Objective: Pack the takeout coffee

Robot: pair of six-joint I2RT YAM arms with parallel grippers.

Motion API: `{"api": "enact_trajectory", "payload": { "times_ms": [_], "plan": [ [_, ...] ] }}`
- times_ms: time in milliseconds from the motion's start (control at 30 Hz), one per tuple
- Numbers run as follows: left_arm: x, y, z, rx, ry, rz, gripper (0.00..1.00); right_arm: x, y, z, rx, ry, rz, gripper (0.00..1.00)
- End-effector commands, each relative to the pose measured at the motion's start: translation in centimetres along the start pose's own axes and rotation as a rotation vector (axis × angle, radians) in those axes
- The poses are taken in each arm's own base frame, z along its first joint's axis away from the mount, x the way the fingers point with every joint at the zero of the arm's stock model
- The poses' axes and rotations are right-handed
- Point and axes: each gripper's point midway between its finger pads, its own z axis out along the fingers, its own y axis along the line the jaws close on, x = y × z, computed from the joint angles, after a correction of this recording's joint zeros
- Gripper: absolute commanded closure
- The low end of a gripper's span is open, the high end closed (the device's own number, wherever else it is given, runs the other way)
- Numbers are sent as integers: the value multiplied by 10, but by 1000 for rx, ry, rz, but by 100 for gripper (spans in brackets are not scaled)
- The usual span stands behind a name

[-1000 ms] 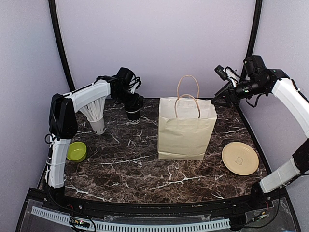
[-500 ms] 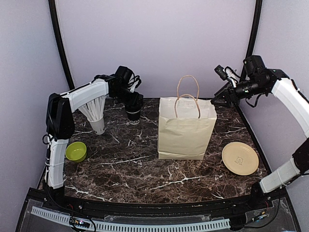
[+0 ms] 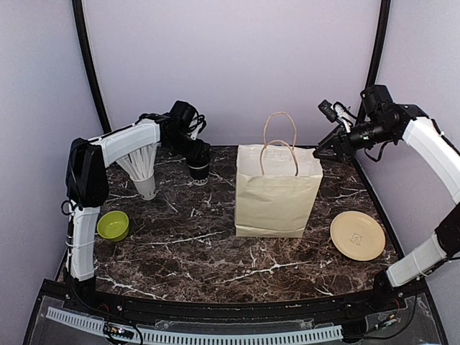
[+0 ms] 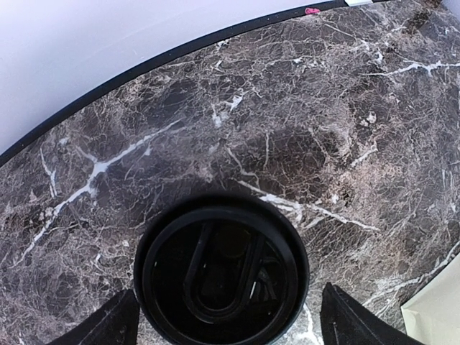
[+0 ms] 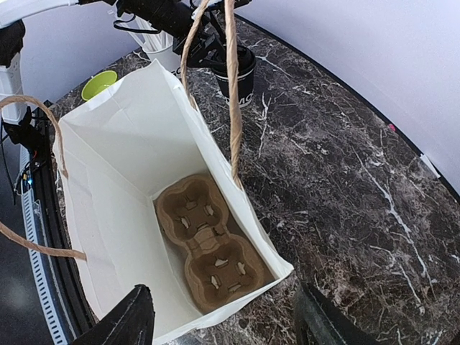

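Note:
The takeout coffee [image 3: 198, 168] stands at the back left of the marble table, a dark-sleeved cup under a round black lid [image 4: 221, 269]. My left gripper [image 3: 195, 148] hangs right over it, open. Its fingertips [image 4: 121, 322] flank the lid, the right one clear of the rim. A cream paper bag [image 3: 277, 190] with twine handles stands open mid-table, with a brown pulp cup carrier [image 5: 208, 248] lying empty on its floor. My right gripper [image 3: 328, 149] hovers open above the bag's back right corner, and its dark fingers [image 5: 136, 316] frame the bag's mouth. The coffee [image 5: 237, 75] shows beyond the bag.
A pale cup of white straws [image 3: 144, 172] stands just left of the coffee. A lime-green bowl [image 3: 113, 225] sits by the left arm's base. A yellow plate [image 3: 357, 235] lies right of the bag. The table's black rim [image 4: 144, 68] curves behind the coffee.
The left arm's elbow has swung slightly left and its gripper has shifted a little over the cup. The right gripper has barely moved.

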Motion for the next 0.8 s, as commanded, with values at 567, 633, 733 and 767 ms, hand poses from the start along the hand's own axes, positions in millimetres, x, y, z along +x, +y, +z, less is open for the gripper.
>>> {"api": "enact_trajectory", "payload": {
  "times_ms": [567,633,733,767],
  "plan": [
    [-7,-1,14,2,-14,12,18,-1,3,-4,8,-31,-16,34],
    [-5,-1,18,-1,-7,15,18,-2,3,-4,6,-33,-15,34],
    [-2,1,21,-5,3,18,19,-2,3,-4,5,-34,-14,34],
    [-2,0,20,-2,5,20,20,-1,3,-4,5,-32,-12,34]
  ]
}}
